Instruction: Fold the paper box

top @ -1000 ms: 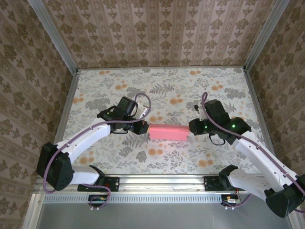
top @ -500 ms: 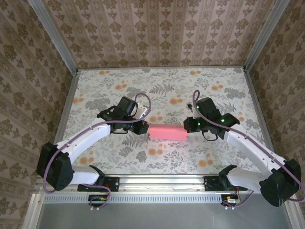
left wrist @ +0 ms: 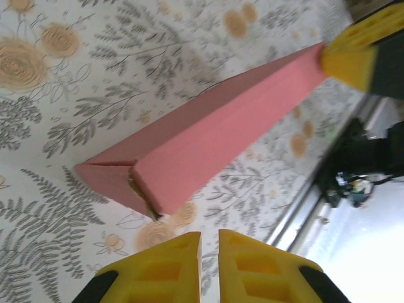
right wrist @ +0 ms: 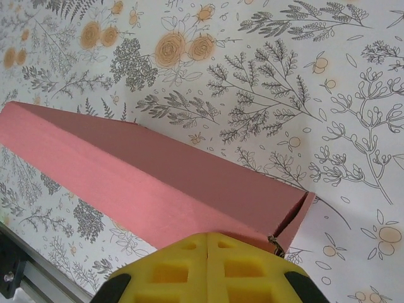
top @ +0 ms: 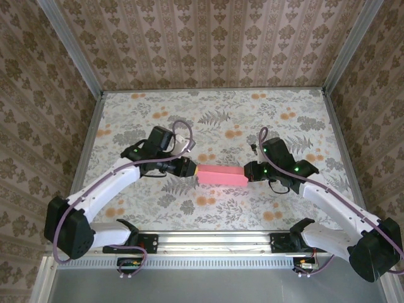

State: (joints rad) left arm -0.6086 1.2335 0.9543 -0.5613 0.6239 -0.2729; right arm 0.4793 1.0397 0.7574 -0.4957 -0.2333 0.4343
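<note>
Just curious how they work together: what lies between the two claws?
The paper box lies lengthwise between the left gripper and the right gripper, in the top external view.

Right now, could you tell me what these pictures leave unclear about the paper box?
Right wrist: the right pincer covers the paper box's near corner; grip unclear.
Top external: contact at either box end too small to judge.
Left wrist: the right pincer's finger hides the far end.
</note>
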